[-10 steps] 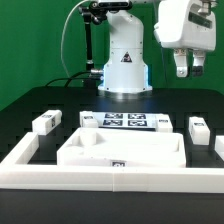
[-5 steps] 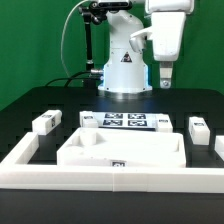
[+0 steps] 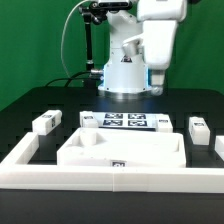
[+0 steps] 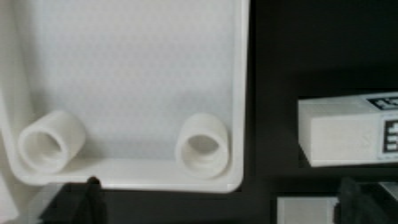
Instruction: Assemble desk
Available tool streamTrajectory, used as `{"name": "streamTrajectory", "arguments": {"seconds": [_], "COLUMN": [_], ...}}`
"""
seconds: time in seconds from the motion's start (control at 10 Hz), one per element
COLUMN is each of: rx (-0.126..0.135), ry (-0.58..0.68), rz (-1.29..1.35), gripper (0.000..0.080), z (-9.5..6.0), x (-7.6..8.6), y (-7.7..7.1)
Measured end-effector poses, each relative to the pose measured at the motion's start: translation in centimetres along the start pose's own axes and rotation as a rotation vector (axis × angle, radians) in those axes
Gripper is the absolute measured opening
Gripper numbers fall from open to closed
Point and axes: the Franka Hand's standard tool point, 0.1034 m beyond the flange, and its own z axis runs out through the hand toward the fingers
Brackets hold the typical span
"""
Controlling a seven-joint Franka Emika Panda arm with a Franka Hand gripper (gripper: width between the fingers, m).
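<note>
Gripper: the gripper [image 3: 156,86] hangs high above the panel's right end. Its fingers are spread wide and released, with nothing between them.
Tabletop: the tabletop [image 3: 120,150] lies flat at the near middle with its hollows up. It is close to the near rim [image 3: 110,178], touching or not I cannot tell, and the marker board is just beyond it.
Legs: all are loose and apart from the panel. A leg [image 3: 46,122] sits at the exterior view's left and a second leg [image 3: 87,119] by the far-left corner. A third leg [image 3: 199,127] is at the exterior view's right and a fourth leg [image 3: 219,148] by the panel's far-right corner.
Wrist view: it looks down on one end of the panel, where two round hollows [image 4: 205,142] gape up. A tagged leg [image 4: 356,128] stands just beside the panel's edge, and I cannot tell which of the four it is. The dark fingertips [image 4: 80,200] just peek in.
Stage: nothing is joined yet, I'd say, and this reads as lining up for a first pick.
Risk, collision: if it comes down as it aims now, a finger could land on the panel's raised edge instead of straddling anything, shoving the tabletop askew.
Risk, knock: that leg is close to the panel, so a finger dropping between them could tip it or push it away.
Risk, grip: the legs are small smooth blocks, and an off-centre pinch could let one twist or squirt out.
Risk, later: a leg held tilted would likely jam at a hollow's lip.
</note>
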Motion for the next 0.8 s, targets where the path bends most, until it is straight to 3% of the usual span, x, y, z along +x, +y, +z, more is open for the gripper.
{"name": "streamTrajectory", "arguments": {"seconds": [0.1, 0.5, 0.7, 0.8], "rx": [0.005, 0.068, 0.059, 0.067], "ry": [0.003, 0.012, 0.014, 0.012], "rz": [0.011, 0.032, 0.036, 0.032], "gripper": [0.065, 0.065, 0.065, 0.065], "z": [1.2, 7.0, 6.5, 6.7], "x": [-0.5, -2.8, -2.5, -2.6], "y": [-0.2, -0.9, -0.7, -0.8]}}
